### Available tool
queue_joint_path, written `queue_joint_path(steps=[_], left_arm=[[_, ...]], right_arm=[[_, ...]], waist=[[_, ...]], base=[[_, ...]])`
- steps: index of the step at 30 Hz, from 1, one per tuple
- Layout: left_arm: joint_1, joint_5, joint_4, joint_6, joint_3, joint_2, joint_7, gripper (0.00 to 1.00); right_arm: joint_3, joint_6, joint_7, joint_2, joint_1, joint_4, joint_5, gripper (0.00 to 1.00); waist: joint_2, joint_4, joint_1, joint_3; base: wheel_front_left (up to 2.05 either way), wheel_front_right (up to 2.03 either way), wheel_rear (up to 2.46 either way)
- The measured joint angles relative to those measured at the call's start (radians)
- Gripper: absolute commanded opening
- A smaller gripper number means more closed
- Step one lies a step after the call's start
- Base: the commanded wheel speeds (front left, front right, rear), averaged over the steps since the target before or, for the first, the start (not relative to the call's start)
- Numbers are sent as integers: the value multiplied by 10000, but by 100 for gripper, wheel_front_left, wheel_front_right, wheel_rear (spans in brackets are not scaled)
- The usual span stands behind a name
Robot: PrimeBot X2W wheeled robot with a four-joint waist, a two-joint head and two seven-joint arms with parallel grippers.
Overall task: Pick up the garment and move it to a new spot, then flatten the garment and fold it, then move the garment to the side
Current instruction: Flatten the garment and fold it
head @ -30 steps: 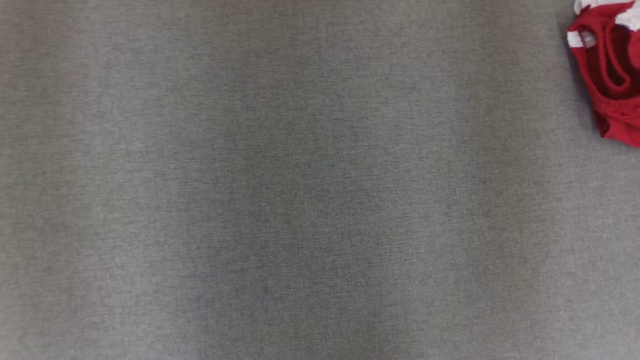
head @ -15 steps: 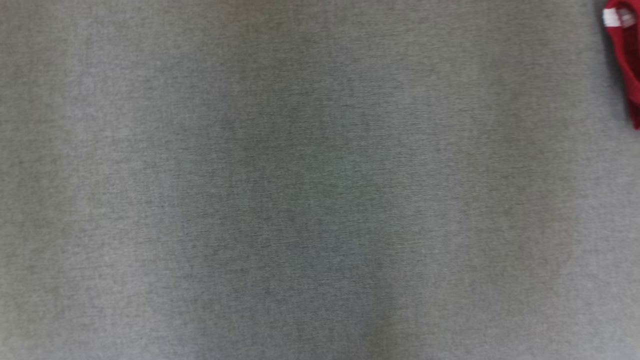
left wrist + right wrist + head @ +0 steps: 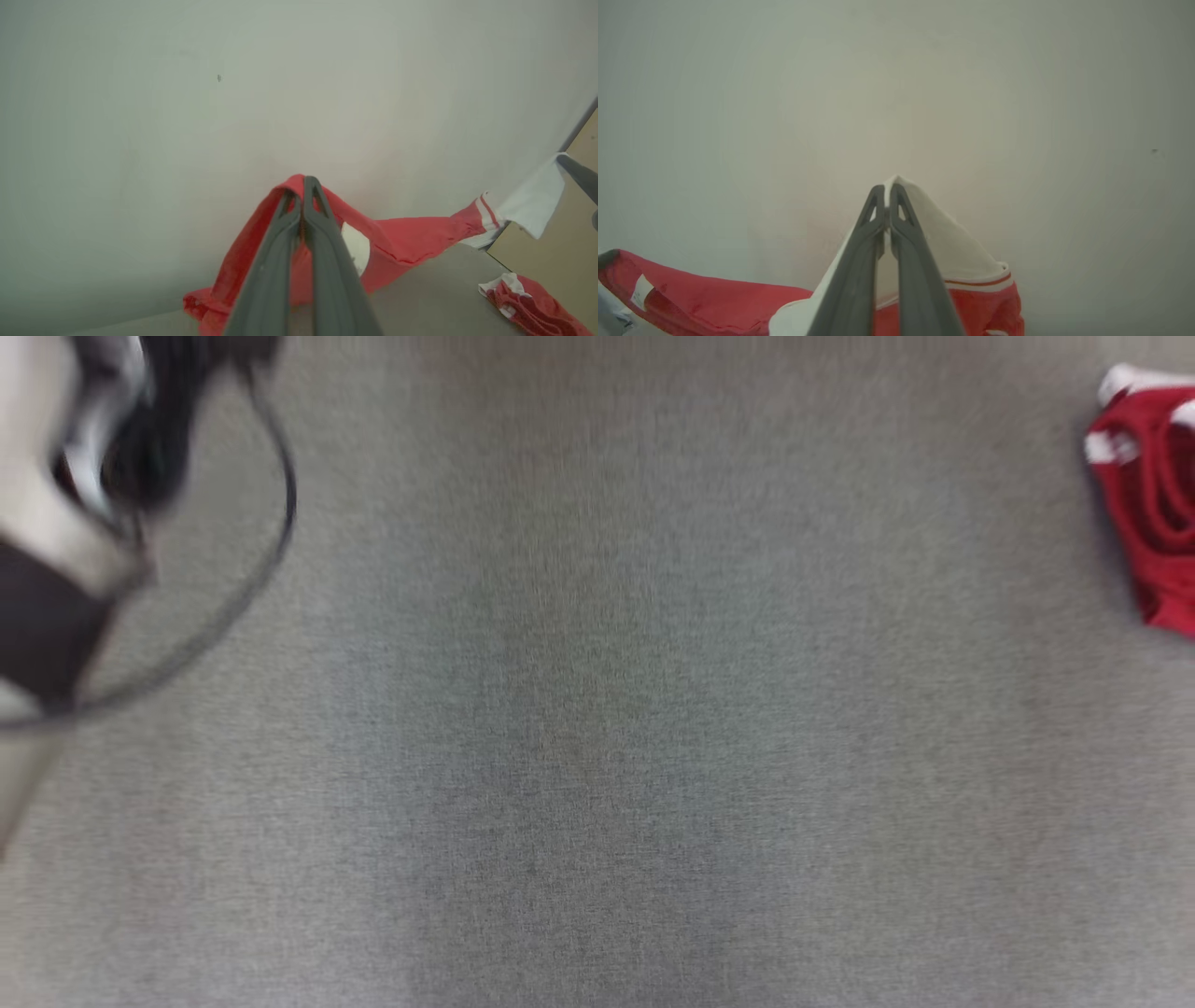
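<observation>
**Item 1. Grey woven-cloth table** [image 3: 597,709]. It runs across the whole head view. In the left wrist view one corner of it shows along the bottom.

**Item 2. Pale plain wall** [image 3: 187,93]. It stands behind both wrist views.

**Item 3. Red jersey garment with white sleeve and red-striped trim** [image 3: 411,238]. This is the task's piece.
- It is off the table and strung between the two arms.
- In the left wrist view it sags from centre frame out to the right edge.
- Its lower folds hang at the bottom of that frame, and I cannot tell whether they touch the table.

**Item 4. Blurred pale forearm with dark fittings** [image 3: 37,523]. It is in the upper left of the head view, too smeared to read further.

**Item 5. Second crumpled red-and-white garment** [image 3: 1153,523]. It lies on the table at the upper right edge of the head view and the lower right of the left wrist view, well apart from Item 3.

**Item 6. Left gripper** [image 3: 304,186]. It is at centre frame, its fingers pressed together on a peak of the red cloth.

**Item 7. Right gripper** [image 3: 888,189]. It is at centre frame, its fingers pinched together on the white sleeve cloth.

**Item 8. Thin dark cable loop** [image 3: 271,523]. It is in the upper left of the head view.

**Condition note.** By my reading the pick-up is done, with both ends of the garment secured and lifted. Setting it down at a new spot, flattening, folding and moving it to the side all appear to remain.
</observation>
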Motion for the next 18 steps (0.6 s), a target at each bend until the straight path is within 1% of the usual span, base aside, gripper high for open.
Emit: queue_joint_path(steps=[4, 7, 10, 13, 18], left_arm=[[1679, -186, -583, 4, -196, 497, -261, 0], [2957, -523, -968, 94, -261, 838, -393, 0], [4143, -773, -1448, 303, -280, 1162, -485, 0], [5294, -932, -1898, 527, -405, 1457, -568, 0], [7034, -1068, -2637, 867, -871, 1877, -577, 0]], right_arm=[[-40, 0, 17, -449, 2149, -1419, 497, 0], [-291, 0, 88, -610, 3875, -2414, 796, 0], [-541, 0, 288, -742, 5579, -3262, 786, 0], [-775, -2, 660, -692, 7326, -3919, 771, 0], [-1618, -12, 1250, -284, 9744, -4755, 604, 0]], waist=[[-1, 4, -1, -631], [-1, -2, -1, -1080], [-2, -21, -2, -1483], [-2, -44, -2, -1847], [-2, -77, -2, -2377]], base=[[0, 0, 0], [0, 0, 0], [0, 0, 0], [0, 0, 0], [0, 0, 0]])
